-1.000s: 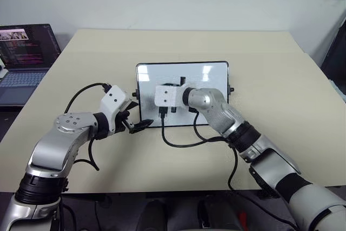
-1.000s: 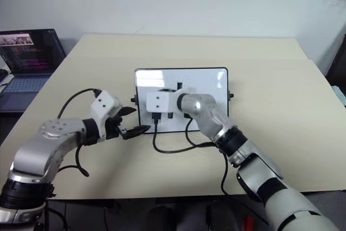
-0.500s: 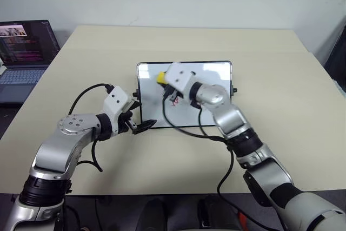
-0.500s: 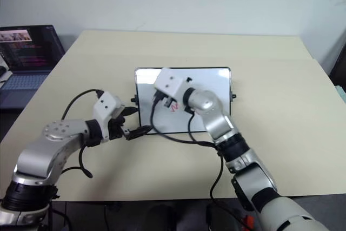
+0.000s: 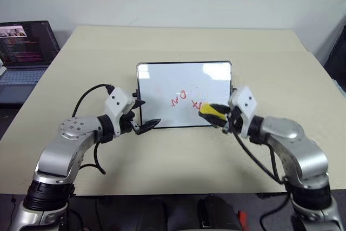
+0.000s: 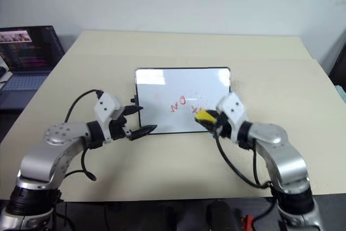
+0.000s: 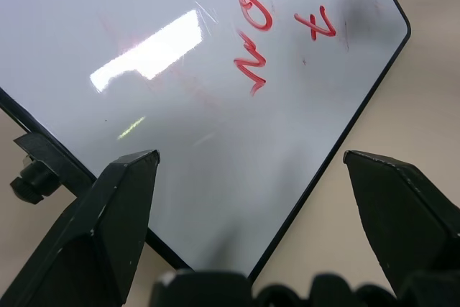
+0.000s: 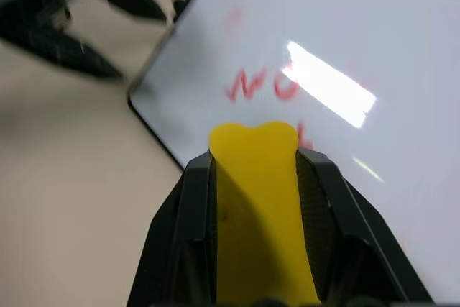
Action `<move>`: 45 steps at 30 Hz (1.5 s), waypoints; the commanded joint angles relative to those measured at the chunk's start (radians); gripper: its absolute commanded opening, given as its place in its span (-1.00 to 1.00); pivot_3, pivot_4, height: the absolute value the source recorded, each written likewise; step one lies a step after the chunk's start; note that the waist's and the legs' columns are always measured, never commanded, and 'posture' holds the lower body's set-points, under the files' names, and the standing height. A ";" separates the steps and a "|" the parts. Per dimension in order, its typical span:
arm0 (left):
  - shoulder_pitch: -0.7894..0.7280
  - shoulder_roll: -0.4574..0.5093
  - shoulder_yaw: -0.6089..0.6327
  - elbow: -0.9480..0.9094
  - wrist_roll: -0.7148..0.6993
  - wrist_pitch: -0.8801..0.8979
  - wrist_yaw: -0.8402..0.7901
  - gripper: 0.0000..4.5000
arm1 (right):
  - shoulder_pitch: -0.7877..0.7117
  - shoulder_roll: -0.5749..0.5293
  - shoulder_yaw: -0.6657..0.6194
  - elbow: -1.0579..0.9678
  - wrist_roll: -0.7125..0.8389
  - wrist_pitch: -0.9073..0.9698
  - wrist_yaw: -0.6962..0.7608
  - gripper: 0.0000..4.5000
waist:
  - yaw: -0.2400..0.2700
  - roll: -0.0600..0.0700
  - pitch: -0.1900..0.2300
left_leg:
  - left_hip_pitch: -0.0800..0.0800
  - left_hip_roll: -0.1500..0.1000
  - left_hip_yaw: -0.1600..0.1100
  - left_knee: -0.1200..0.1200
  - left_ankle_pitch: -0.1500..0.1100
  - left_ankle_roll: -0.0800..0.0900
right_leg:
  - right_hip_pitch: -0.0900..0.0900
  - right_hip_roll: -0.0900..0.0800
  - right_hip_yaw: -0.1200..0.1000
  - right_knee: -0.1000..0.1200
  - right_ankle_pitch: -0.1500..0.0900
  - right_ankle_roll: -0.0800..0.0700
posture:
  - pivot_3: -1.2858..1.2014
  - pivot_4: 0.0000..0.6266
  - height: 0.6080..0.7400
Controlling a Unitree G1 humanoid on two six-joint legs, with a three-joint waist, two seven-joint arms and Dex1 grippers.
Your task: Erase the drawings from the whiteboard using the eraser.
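My right pincer [image 5: 220, 116] clamped on the eraser [image 5: 211, 113] over the whiteboard [image 5: 162, 82], red drawings [image 5: 178, 99] left; left pincer [image 5: 145, 116] apart at its edge, above the worktop [image 5: 178, 155]

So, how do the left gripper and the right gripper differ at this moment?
The left gripper is open and holds nothing; the right gripper is shut on the yellow eraser. The left gripper is at the whiteboard's near left corner; the right gripper is at its near right edge, next to the red drawings. Both have two black fingers and point toward the whiteboard.
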State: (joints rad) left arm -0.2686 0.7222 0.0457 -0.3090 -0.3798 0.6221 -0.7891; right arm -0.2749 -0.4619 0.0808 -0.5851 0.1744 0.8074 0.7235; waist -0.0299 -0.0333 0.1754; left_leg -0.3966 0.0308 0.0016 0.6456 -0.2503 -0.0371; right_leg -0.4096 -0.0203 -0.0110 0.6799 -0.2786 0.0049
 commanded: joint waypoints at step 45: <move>-0.006 0.011 -0.071 0.004 0.084 -0.007 -0.015 1.00 | -0.443 0.140 0.479 0.546 -0.589 -0.436 -0.151 -0.48 | 0.002 0.000 0.000 | 0.001 0.000 -0.001 0.001 0.000 0.000 | 0.000 0.000 0.000 0.002 0.001 -0.002 | 0.03 -0.52 1.00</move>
State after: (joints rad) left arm -0.2555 0.7244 -0.0361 -0.2774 -0.2910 0.6228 -0.7984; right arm -0.6959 -0.3280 0.5897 -0.0395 -0.3853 0.3793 0.6060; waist -0.0279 -0.0337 0.1753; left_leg -0.3958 0.0313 0.0005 0.6467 -0.2501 -0.0371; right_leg -0.4093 -0.0200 -0.0116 0.6820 -0.2773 0.0028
